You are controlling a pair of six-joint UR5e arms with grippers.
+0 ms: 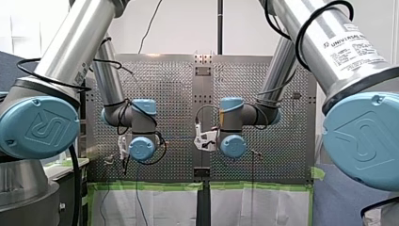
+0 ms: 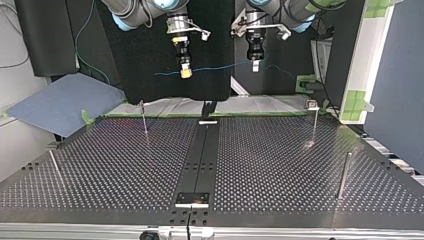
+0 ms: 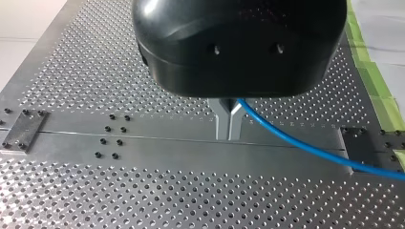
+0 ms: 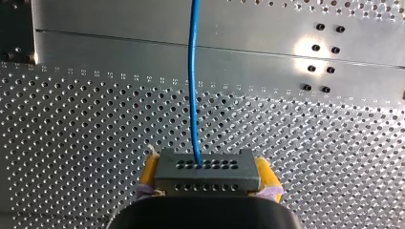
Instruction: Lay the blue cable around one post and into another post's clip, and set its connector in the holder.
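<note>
A thin blue cable (image 2: 220, 66) hangs taut in the air between my two grippers, high above the perforated table (image 2: 275, 160). In the top view my right gripper (image 2: 185, 74), with yellow pads, is shut on the cable's dark grey connector (image 4: 207, 171). From the connector the cable (image 4: 193, 86) runs straight ahead. My left gripper (image 2: 255, 66) is shut on the cable further along. Its metal fingers (image 3: 222, 119) pinch the cable (image 3: 310, 143), which trails off to one side. Thin posts stand on the table (image 2: 144, 117) (image 2: 345, 175). One post (image 2: 315, 122) carries a small clip on top.
A dark centre rail (image 2: 200, 160) runs across the table, with a small plate (image 2: 192, 199) at its near end and another (image 2: 207, 121) at its far end. A further post (image 2: 54, 162) leans at the top view's left. A blue pad (image 2: 65, 102) lies beyond the table's left corner.
</note>
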